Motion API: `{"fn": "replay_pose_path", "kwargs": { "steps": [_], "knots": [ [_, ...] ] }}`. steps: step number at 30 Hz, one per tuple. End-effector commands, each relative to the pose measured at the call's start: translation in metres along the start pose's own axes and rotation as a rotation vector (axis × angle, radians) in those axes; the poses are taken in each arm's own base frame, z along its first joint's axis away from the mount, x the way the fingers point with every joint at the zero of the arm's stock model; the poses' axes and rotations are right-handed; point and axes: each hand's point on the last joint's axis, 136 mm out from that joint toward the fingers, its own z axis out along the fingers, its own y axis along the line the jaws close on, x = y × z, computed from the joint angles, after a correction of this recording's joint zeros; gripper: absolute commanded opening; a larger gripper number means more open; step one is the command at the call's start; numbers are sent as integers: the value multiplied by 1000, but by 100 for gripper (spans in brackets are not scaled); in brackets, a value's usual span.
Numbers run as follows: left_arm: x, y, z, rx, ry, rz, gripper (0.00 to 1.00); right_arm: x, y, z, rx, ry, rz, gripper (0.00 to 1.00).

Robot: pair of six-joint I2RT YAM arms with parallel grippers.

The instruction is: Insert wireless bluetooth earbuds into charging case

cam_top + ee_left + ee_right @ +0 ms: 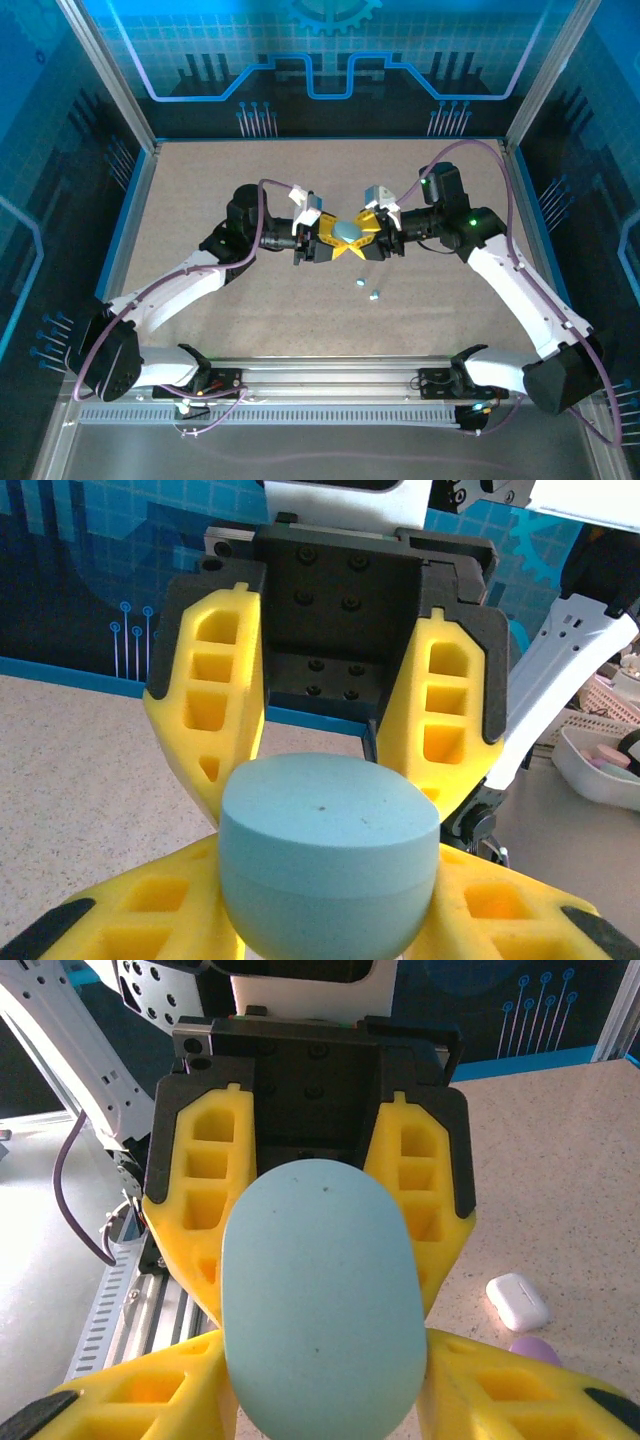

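Both arms met mid-table. The light-blue charging case [347, 232] was held off the table [200, 200] between the left gripper [328, 240] and the right gripper [370, 233].

Left wrist view: my own yellow fingers [140, 920] were spread wide and pressed against both sides of the case [330, 850]. The right arm's fingers flanked its far end.

Right wrist view: same from the other side, fingers [130, 1410] wide apart and bearing on the case [322, 1290]. I read both as gripping it.

The lid seam looked shut; I saw no opening.

Two pale earbuds [360, 284] [375, 295] lay loose on the table just in front of the grippers, close together, clear of the case.

A white capsule-shaped piece [517, 1301] and a purple rounded piece [535, 1348] lay below the right gripper. I couldn't tell whether they were buds or cases.

Progress, my judgement: early. The case was lifted and held, with nothing inserted. Left to do: open the lid, pick up each bud, seat it.
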Motion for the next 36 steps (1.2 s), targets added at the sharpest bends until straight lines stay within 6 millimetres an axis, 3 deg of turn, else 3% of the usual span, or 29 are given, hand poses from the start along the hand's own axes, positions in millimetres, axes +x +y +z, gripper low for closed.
{"fn": "replay_pose_path", "kwargs": {
  "steps": [1, 7, 16, 29, 36],
  "knots": [
    [-9, -9, 0, 27, -1, 52, 34, -17, -1, -10, -13, -45, 19, 50],
    [-7, -9, 0, 28, 5, 52, 34, -17, -7, -14, 4, -55, 55, 55],
    [-9, -12, 0, 42, -3, 45, 34, -11, -38, -18, 195, -35, 58, 52],
    [-10, -12, 1, 46, -11, 37, 34, -20, -44, -24, 286, -86, -9, 38],
    [-10, -11, 1, 49, -14, 33, 34, -25, -27, -16, 174, -92, -29, 34]
  ]
}}
